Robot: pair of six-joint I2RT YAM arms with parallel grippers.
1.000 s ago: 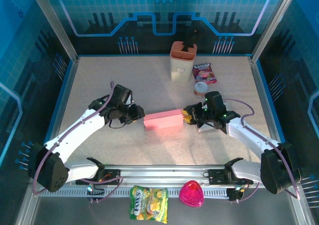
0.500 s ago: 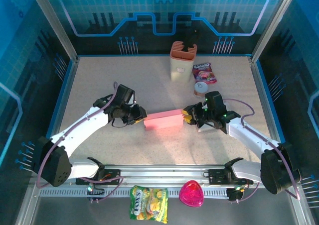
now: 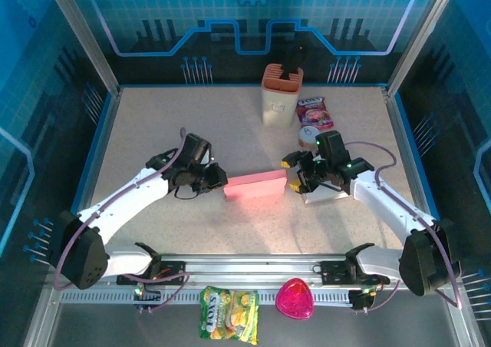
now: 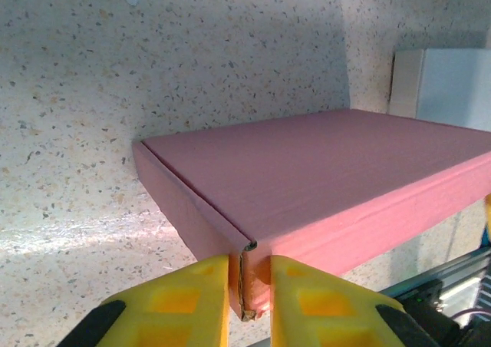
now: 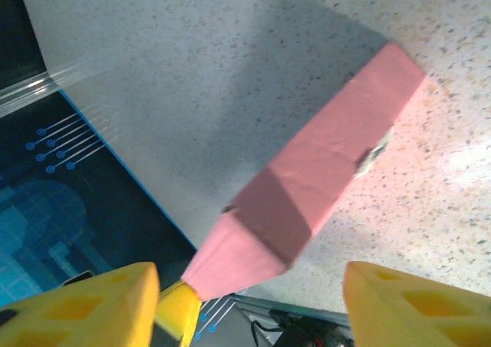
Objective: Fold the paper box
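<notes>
Since a second ago my right hand spreads off the paper box, which sits closed-looking at the middle of the worktop, my left hand pinching its corner, so I judge little folding is left.

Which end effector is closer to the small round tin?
Right. The right end effector is open just on the near side of the round tin, at the pink box's right end. The left end effector pinches the box's far-left corner.
</notes>
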